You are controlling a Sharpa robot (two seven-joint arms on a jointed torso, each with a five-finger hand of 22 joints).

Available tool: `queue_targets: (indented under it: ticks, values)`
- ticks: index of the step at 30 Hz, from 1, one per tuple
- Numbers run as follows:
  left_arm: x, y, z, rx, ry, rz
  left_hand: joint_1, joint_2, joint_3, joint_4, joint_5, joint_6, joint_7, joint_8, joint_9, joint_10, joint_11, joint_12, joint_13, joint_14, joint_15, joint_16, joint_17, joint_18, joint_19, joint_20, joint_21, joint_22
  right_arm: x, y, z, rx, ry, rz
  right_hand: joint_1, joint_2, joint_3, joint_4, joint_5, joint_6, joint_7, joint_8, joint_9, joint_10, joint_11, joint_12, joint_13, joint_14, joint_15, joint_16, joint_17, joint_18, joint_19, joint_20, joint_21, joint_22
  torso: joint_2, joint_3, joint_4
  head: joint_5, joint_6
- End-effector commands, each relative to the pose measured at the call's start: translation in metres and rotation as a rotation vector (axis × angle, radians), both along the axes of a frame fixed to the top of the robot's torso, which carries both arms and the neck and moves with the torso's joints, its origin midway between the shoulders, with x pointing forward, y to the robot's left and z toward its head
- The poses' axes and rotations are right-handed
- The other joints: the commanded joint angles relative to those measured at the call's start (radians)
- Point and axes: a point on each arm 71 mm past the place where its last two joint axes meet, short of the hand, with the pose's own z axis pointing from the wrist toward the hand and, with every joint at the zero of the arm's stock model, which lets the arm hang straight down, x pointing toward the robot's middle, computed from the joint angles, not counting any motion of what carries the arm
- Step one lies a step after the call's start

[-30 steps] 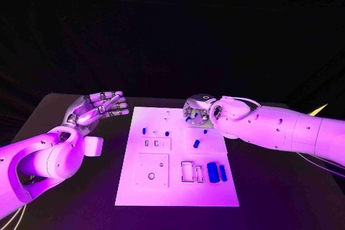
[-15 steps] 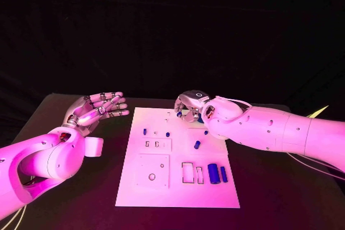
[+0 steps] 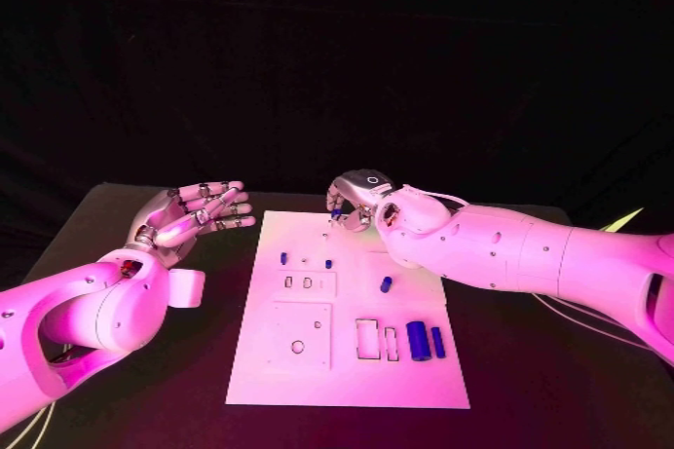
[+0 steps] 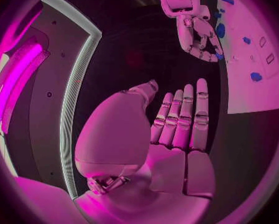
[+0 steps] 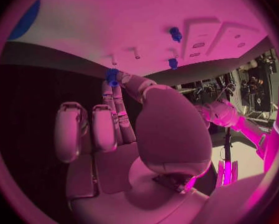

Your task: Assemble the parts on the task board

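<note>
The white task board (image 3: 352,371) lies in the middle of the black table. My right hand (image 3: 359,202) hovers over the board's far edge and pinches a small blue part (image 3: 333,212) at its fingertips; the right wrist view shows that part (image 5: 112,77) between thumb and finger, close to two thin pins (image 5: 113,59) on the board (image 5: 114,20). Blue pegs (image 3: 282,258) (image 3: 327,263) stand further down, and a small blue piece (image 3: 385,284) lies mid-board. My left hand (image 3: 197,211) is held up left of the board, fingers spread and empty.
A large blue cylinder (image 3: 417,334) and a thinner blue one (image 3: 437,342) lie at the board's near right beside rectangular slots (image 3: 365,336). A square plate with an oval hole (image 3: 298,346) sits at the near left. Bare black table surrounds the board.
My right hand has moved left along the board's far edge, carrying the small blue part. The left hand has stayed where it was.
</note>
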Motion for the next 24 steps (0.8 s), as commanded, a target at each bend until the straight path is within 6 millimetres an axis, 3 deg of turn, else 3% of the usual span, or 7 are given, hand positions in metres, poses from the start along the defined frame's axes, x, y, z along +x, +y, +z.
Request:
queue_targets:
  ticks: [1, 7, 9, 15, 24]
  values:
    - [0.0, -0.003, 0.001, -0.003, -0.004, -0.009, -0.014, -0.006, 0.012, -0.014, 0.015, 0.004, 0.024, -0.004, 0.015, -0.002, -0.002, -0.008, 0.014, -0.002, -0.002, 0.014, 0.017, 0.018, 0.028, -0.003, 0.014, 0.015, 0.003, 0.002, -0.001, -0.006, -0.002, -0.001, 0.034, 0.037, 0.052, -0.023, 0.012, 0.008, 0.002, 0.022, 0.013, 0.076, -0.023, 0.022, 0.046, 0.037, -0.005, 0.017, 0.011, -0.033, 0.034, -0.002, 0.02, 0.063, 0.0, -0.0003, 0.0004, 0.002, 0.0]
    - [0.0, -0.003, 0.006, -0.003, -0.012, -0.01, -0.014, -0.006, 0.012, -0.014, 0.015, 0.004, 0.024, -0.004, 0.015, -0.002, -0.002, -0.008, 0.014, -0.002, -0.002, 0.014, 0.017, 0.018, 0.028, -0.003, 0.014, 0.015, 0.007, 0.004, -0.003, -0.02, 0.007, -0.011, 0.032, 0.037, 0.052, -0.023, 0.012, 0.007, 0.002, 0.022, 0.014, 0.075, -0.023, 0.021, 0.046, 0.037, -0.005, 0.018, 0.013, -0.033, 0.034, -0.002, 0.021, 0.064, 0.006, -0.0013, -0.0003, 0.007, 0.005]
    - [0.0, -0.004, 0.007, -0.004, -0.015, -0.012, -0.014, -0.006, 0.012, -0.014, 0.015, 0.004, 0.024, -0.004, 0.015, -0.002, -0.002, -0.008, 0.014, -0.002, -0.002, 0.014, 0.017, 0.018, 0.028, -0.003, 0.014, 0.015, 0.008, 0.004, -0.004, -0.025, 0.012, -0.013, 0.032, 0.037, 0.052, -0.023, 0.012, 0.007, 0.002, 0.022, 0.014, 0.075, -0.023, 0.021, 0.046, 0.037, -0.005, 0.018, 0.013, -0.033, 0.034, -0.002, 0.021, 0.064, 0.006, -0.0018, 0.0032, 0.004, -0.003]
    - [0.0, -0.003, 0.009, -0.002, -0.018, -0.01, -0.014, -0.006, 0.012, -0.014, 0.015, 0.004, 0.024, -0.004, 0.015, -0.002, -0.002, -0.008, 0.014, -0.002, -0.002, 0.014, 0.017, 0.018, 0.028, -0.003, 0.014, 0.015, 0.008, 0.005, -0.006, -0.031, 0.022, -0.012, 0.029, 0.036, 0.051, -0.023, 0.012, 0.006, 0.002, 0.022, 0.016, 0.074, -0.022, 0.019, 0.046, 0.037, -0.005, 0.018, 0.011, -0.033, 0.033, -0.002, 0.019, 0.062, 0.009, -0.0024, 0.0066, 0.006, -0.001]
    - [0.0, -0.003, 0.012, -0.003, -0.023, -0.011, -0.014, -0.006, 0.012, -0.014, 0.015, 0.004, 0.024, -0.004, 0.015, -0.002, -0.002, -0.008, 0.014, -0.002, -0.002, 0.014, 0.017, 0.018, 0.028, -0.003, 0.014, 0.015, 0.006, 0.008, -0.006, -0.027, 0.026, 0.003, 0.028, 0.036, 0.05, -0.023, 0.012, 0.006, 0.002, 0.022, 0.016, 0.074, -0.022, 0.019, 0.047, 0.037, -0.004, 0.018, 0.011, -0.033, 0.033, -0.002, 0.019, 0.063, 0.01, -0.0027, 0.0057, 0.009, -0.003]
